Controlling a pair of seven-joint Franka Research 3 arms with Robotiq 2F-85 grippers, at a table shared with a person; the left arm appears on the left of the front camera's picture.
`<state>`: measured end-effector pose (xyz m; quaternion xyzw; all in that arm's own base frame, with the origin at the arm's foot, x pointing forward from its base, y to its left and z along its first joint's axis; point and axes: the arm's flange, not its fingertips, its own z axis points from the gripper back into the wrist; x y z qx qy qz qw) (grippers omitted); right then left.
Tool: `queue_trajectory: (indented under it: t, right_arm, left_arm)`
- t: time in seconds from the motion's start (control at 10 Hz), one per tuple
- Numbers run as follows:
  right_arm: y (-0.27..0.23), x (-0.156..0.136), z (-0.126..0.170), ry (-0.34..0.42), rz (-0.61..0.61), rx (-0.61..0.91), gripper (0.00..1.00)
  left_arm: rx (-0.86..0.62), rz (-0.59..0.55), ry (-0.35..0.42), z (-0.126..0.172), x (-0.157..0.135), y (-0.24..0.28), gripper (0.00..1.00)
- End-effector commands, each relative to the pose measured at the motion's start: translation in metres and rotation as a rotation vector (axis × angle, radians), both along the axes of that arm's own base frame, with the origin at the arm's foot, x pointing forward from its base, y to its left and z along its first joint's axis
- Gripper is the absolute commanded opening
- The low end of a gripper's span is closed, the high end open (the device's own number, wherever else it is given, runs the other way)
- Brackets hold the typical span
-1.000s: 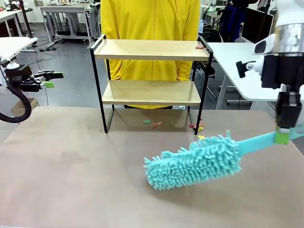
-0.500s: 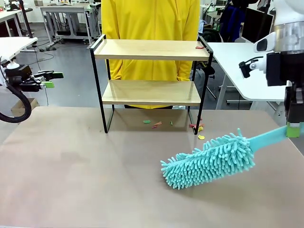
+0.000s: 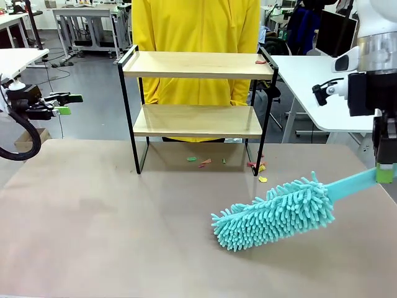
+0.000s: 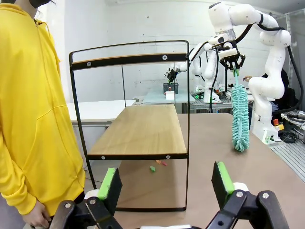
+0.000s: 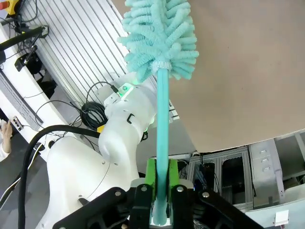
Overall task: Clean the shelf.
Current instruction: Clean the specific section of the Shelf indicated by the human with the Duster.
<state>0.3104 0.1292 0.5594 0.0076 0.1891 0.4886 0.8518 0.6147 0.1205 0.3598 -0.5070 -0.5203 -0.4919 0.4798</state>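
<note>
Standing toward the far side of the flat, matte grey-brown counter (image 3: 93,236), a small two-tier shelf (image 3: 197,64) is observed. It is built of a thin black metal frame, raised side rails and two smooth, light wooden boards. It is placed directly in front of a person in a yellow hooded top (image 3: 195,25).

A small red scrap (image 3: 260,61) is noted at the right end of the upper board. Small coloured scraps (image 3: 205,161) are scattered on the counter beneath the shelf and just to its right.

The right tool (image 3: 385,176) is clamped on the flat turquoise plastic handle of a shaggy turquoise chenille duster (image 3: 276,214), with the green pads (image 5: 150,174) pressed against both faces of the handle. The long, fluffy head is slanted low over the counter, near the shelf's right front leg but apart from it. Contact with the counter cannot be confirmed.

The left tool (image 4: 166,179) is held off the counter's left side, with its pads spread wide and nothing between them.
</note>
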Motion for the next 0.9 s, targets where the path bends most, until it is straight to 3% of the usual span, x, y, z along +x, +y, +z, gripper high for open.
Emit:
queue_trajectory:
  t: [0.0, 0.8]
  right_arm:
    - [-0.0011, -0.0014, 0.0022, 0.008, -0.004, 0.012, 0.13]
    - [-0.0011, -0.0014, 0.0022, 0.008, -0.004, 0.012, 0.13]
  left_arm:
    - [-0.003, 0.003, -0.012, 0.0016, -0.0022, 0.0004, 1.0]
    - [-0.003, 0.003, -0.012, 0.0016, -0.0022, 0.0004, 1.0]
